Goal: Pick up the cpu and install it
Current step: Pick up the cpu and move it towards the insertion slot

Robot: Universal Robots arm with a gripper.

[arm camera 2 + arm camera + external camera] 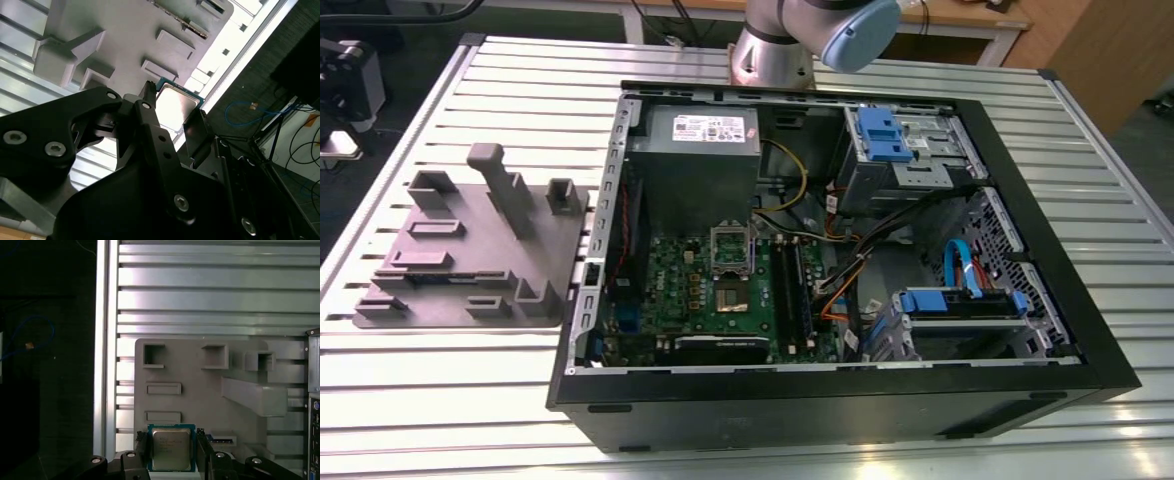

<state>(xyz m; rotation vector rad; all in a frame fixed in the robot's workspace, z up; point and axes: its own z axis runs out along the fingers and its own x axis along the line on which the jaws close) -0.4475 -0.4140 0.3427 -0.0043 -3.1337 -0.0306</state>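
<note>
The cpu (171,448) is a small square chip with a silvery top and a blue-green rim. It sits between the two black fingers of my gripper (172,447), which press on its opposite edges. In the second wrist view the cpu (177,104) hangs in my gripper (175,106) above the grey fixture tray (125,30). The exterior view shows the green motherboard (674,285) inside the open computer case (854,400), with its square socket (730,297) dark in the centre and its metal frame (730,240) swung up.
The grey fixture tray (467,250) with raised blocks lies on the slatted metal table (454,400) at the exterior view's left of the case. Inside the case are a grey power-supply box (700,150), blue drive brackets (958,303) and loose cables (854,270). The arm's base (774,50) stands behind the case.
</note>
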